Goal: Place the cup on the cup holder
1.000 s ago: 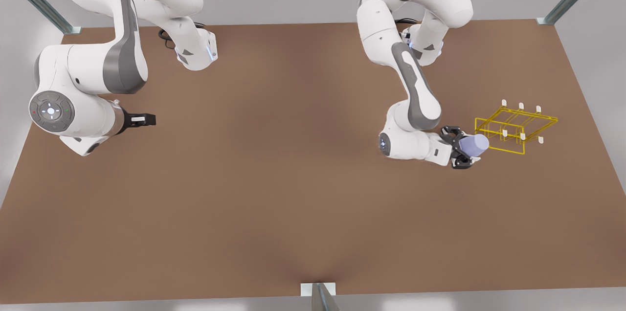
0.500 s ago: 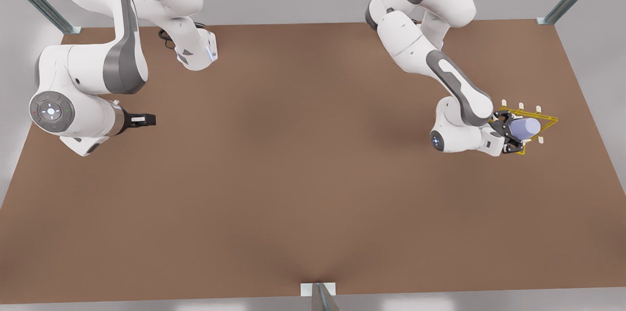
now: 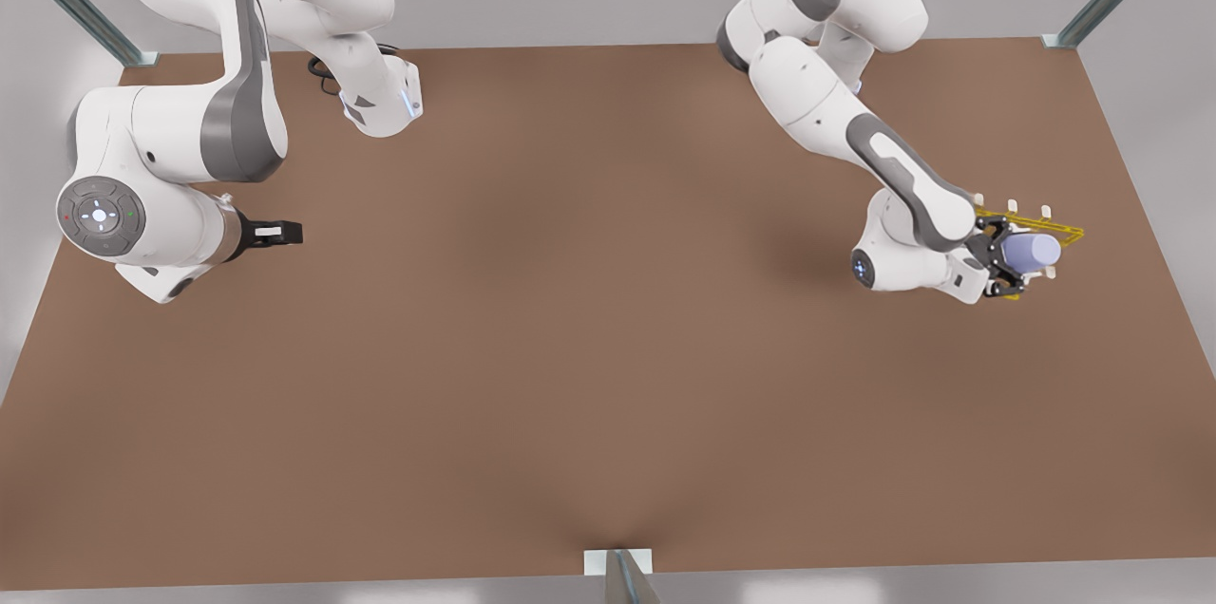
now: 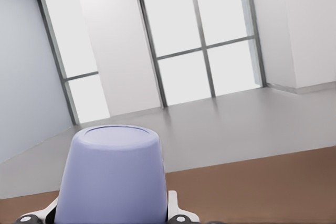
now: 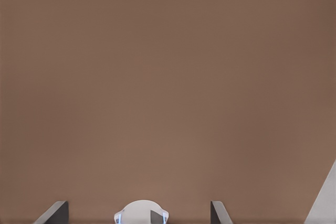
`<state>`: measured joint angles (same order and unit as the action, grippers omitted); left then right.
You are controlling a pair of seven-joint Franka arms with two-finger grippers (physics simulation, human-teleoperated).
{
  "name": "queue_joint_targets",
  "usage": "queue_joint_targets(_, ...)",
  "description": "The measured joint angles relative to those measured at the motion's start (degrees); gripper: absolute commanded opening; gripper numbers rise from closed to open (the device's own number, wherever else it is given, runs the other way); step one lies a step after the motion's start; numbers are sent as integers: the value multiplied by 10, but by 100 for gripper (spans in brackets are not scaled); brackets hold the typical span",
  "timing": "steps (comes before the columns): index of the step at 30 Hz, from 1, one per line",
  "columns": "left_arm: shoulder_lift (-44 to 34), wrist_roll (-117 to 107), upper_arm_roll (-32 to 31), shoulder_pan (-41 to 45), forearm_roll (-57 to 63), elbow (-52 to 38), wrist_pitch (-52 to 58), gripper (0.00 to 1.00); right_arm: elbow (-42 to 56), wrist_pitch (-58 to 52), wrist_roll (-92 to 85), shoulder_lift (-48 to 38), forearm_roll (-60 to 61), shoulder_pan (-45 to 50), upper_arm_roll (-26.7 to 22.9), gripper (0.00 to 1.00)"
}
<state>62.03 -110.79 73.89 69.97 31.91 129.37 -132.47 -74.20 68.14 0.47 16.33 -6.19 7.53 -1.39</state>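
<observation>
Table [image 3: 570,348]: a plain brown tabletop spread across most of the front view, from the grey wall at the top to the near edge at the bottom.
Right arm: it waited at the front view's left, folded, with its forearm level and pointing toward the picture's centre, over bare tabletop.
Left arm: it reached from its base at the upper right of the front view down and outward, elbow high, forearm slanting to the right edge of the table, wrist bent so the hand pointed roughly sideways toward the front view's right.
Cup holder [image 3: 1054,229]: a thin yellow wire frame with short white-tipped pegs, standing on the table at the right middle of the front view, partly hidden behind the left arm's wrist and hand.
Cup [image 3: 1033,250]: a lavender-blue tapered cup was held upside down in the hand, its closed base facing up, in front of or above the wire frame; whether it touched a peg could not be told. In the left wrist view the cup [image 4: 113,174] sat at the lower left with its flat end facing up.
Left gripper [image 3: 1009,267]: black fingers clamped on both sides of the cup near its wide end.
Right gripper [image 3: 280,231]: dark fingers [image 5: 55,213] spread apart with nothing between them, above the bare table.
</observation>
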Motion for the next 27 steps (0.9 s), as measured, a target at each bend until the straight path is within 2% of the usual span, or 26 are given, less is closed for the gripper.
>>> queue_joint_targets(8, -5, -35, 5, 0, 1, 0, -12, 85, 0, 0, 0, 0, -1, -1, 0, 100)
queue_joint_targets(18, 5, -80, -5, -55, 23, -14, -39, 88, -1, 0, 0, 0, -1, 0, 0, 100)
queue_joint_targets(19, 5, -84, -6, -57, 27, -14, -40, 90, -1, 0, 0, 0, -1, 0, 0, 100)
queue_joint_targets(20, 6, -87, -7, -59, 30, -14, -42, 100, -1, 0, 0, 0, -1, 0, 0, 100)
queue_joint_targets(27, 4, -108, -12, -57, 40, -14, -46, 100, 0, 0, 0, 0, -1, 0, 0, 100)
